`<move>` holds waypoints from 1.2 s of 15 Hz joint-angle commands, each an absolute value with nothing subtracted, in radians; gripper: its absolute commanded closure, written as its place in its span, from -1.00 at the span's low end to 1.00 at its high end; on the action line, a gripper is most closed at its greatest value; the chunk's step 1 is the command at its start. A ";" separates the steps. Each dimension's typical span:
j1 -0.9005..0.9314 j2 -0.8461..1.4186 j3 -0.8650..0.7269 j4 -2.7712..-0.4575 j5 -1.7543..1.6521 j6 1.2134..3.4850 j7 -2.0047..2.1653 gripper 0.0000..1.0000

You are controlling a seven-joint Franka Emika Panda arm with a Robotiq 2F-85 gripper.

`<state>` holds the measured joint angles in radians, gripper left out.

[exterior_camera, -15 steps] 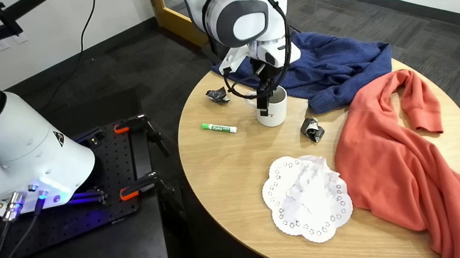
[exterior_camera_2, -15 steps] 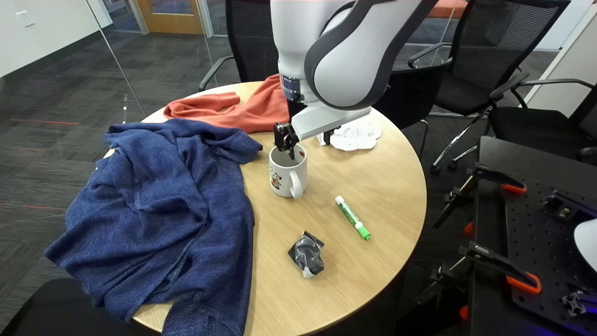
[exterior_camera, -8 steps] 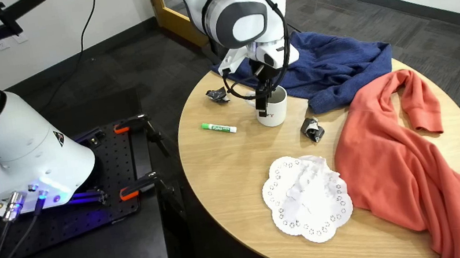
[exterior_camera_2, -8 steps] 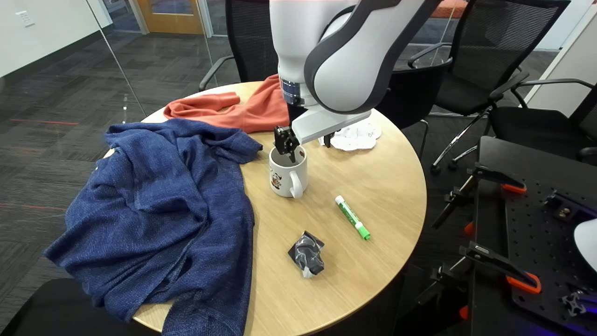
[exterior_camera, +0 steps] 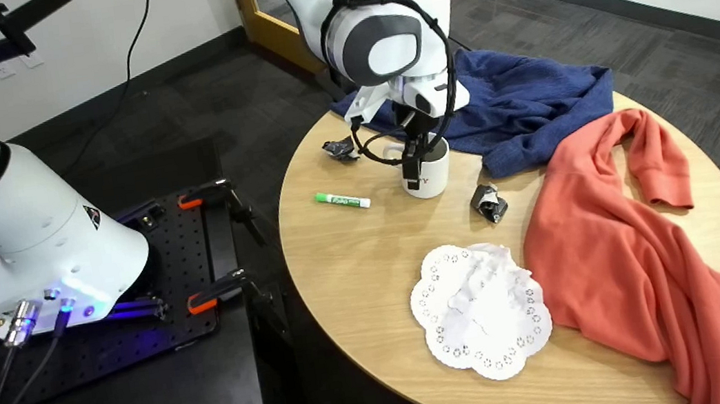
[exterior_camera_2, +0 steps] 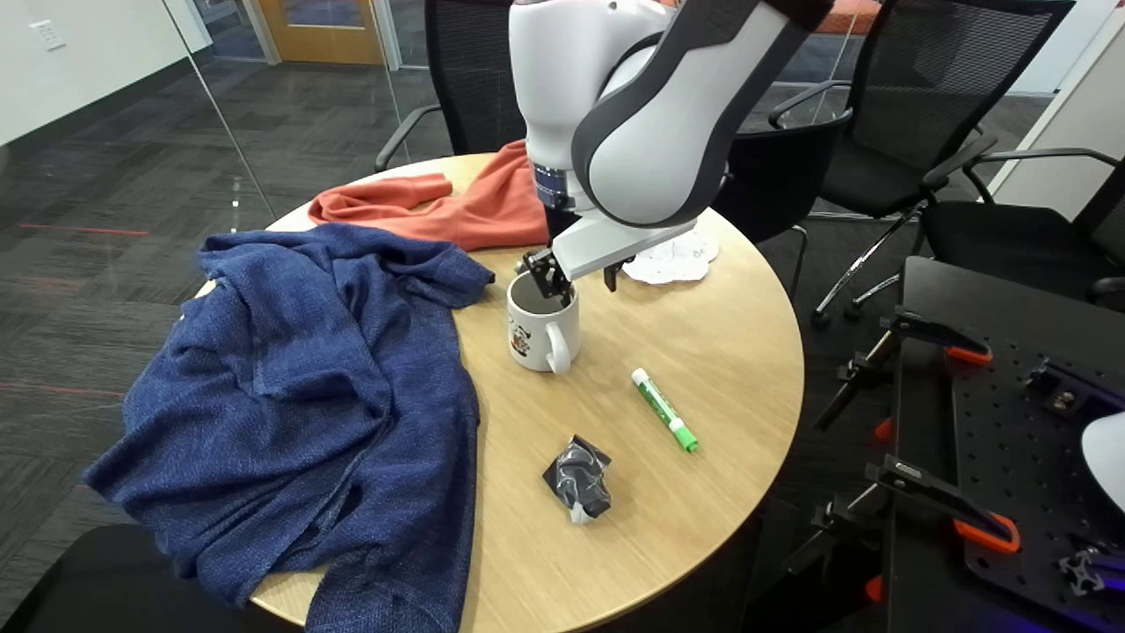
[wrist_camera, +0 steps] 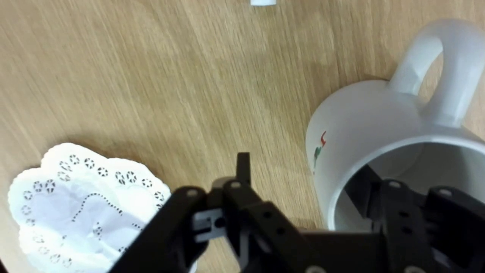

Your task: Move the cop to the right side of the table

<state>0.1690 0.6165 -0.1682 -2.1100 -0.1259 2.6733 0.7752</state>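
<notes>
The cop is a white mug (exterior_camera: 437, 176) with a side handle, upright on the round light wood table (exterior_camera: 357, 286). It also shows in an exterior view (exterior_camera_2: 533, 327) and at the right of the wrist view (wrist_camera: 356, 113). My gripper (wrist_camera: 303, 176) is open and straddles the mug's wall. One finger is inside the mug's mouth and the other is outside, over the table. A gap shows between the outer finger and the wall. The gripper shows above the mug in both exterior views (exterior_camera: 414, 170) (exterior_camera_2: 587, 287). The inner fingertip is partly hidden by the rim.
A white lace doily (exterior_camera: 479, 311) lies on the table. A green marker (exterior_camera: 342, 200) and dark crumpled wrappers (exterior_camera: 489, 203) (exterior_camera: 340, 149) lie near the mug. A blue garment (exterior_camera_2: 299, 387) lies beside the mug, and a coral garment (exterior_camera: 617, 251) covers another part of the table.
My gripper has moved a little lower, with its inner finger deeper in the mug and nearer the wall. The mug has not visibly moved.
</notes>
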 commanded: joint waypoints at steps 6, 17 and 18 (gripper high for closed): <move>0.204 0.626 -0.190 -2.076 -0.110 2.654 0.777 1.00; 0.244 0.557 -0.307 -2.134 -0.155 2.507 0.916 0.96; 0.232 0.554 -0.308 -2.145 -0.151 2.504 0.916 0.96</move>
<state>0.2459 0.6067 -0.2943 -2.0924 -0.1364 2.5493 0.8757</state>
